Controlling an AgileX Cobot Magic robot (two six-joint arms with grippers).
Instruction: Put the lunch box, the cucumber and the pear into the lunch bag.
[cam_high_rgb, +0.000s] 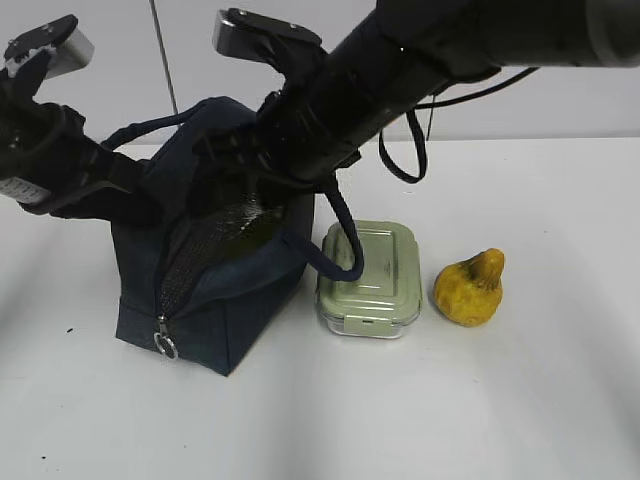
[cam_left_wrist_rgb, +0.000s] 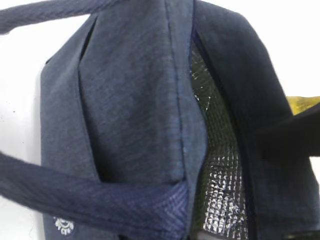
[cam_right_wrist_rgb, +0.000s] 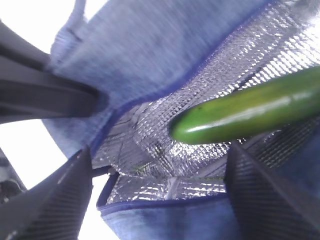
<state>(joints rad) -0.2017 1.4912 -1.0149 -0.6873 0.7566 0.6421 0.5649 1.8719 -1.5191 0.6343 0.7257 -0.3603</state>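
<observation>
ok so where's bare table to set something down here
Bare white table runs along the front, below the navy fabric lunch bag, green-lidded glass lunch box and lumpy yellow pear, and right of the pear. Crowded: the bag mouth, under both arms.

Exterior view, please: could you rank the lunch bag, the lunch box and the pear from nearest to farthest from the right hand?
1. The lunch bag: the right hand reaches into its open top, left of the other two.
2. The lunch box: on the table, just right of the bag.
3. The pear: farthest right, apart from the lunch box.
</observation>
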